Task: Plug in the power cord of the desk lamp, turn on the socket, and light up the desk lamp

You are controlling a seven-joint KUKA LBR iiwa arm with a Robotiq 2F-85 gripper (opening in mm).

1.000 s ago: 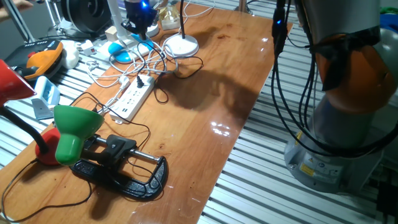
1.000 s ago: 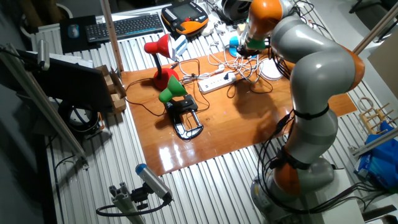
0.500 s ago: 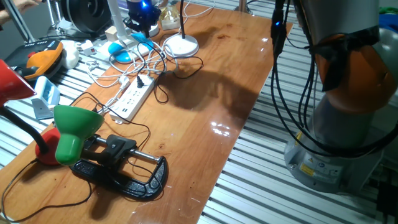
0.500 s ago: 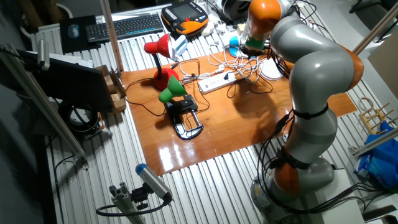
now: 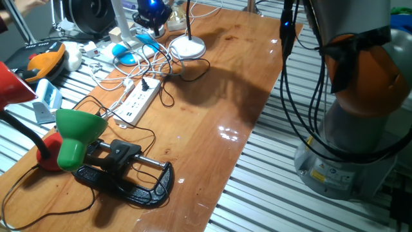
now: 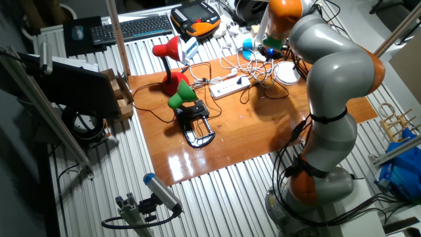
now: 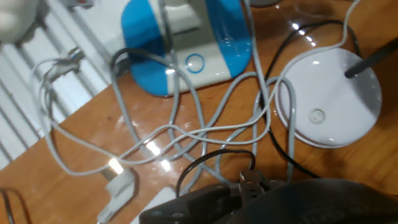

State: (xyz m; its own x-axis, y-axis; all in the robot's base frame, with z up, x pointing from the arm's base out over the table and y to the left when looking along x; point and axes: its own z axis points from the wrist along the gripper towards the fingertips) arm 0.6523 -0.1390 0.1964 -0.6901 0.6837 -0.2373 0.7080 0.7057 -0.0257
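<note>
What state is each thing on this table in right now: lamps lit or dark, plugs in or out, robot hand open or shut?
desk lamp: upright; whether lit is out of frame.
power cord: plugged into the strip.
socket: flat, one black plug in it.
green lamp: dark, lying tipped.
red lamp: upright, dark.
gripper: raised above the cables; jaws shut.

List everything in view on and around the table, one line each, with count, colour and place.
desk lamp: 1, white round base, far end of table
power cord: 1, black, looped between desk lamp and socket
socket: 1, white strip, mid table
white cables: several, tangled near the socket's far end
blue and white base: 1, beside the desk lamp
green lamp: 1, on a black clamp, near end
red lamp: 1, table corner
orange pendant: 1, off the table
keyboard: 1, black, off the table
gripper: 1, dark, above the far cables; fingers shut
</note>
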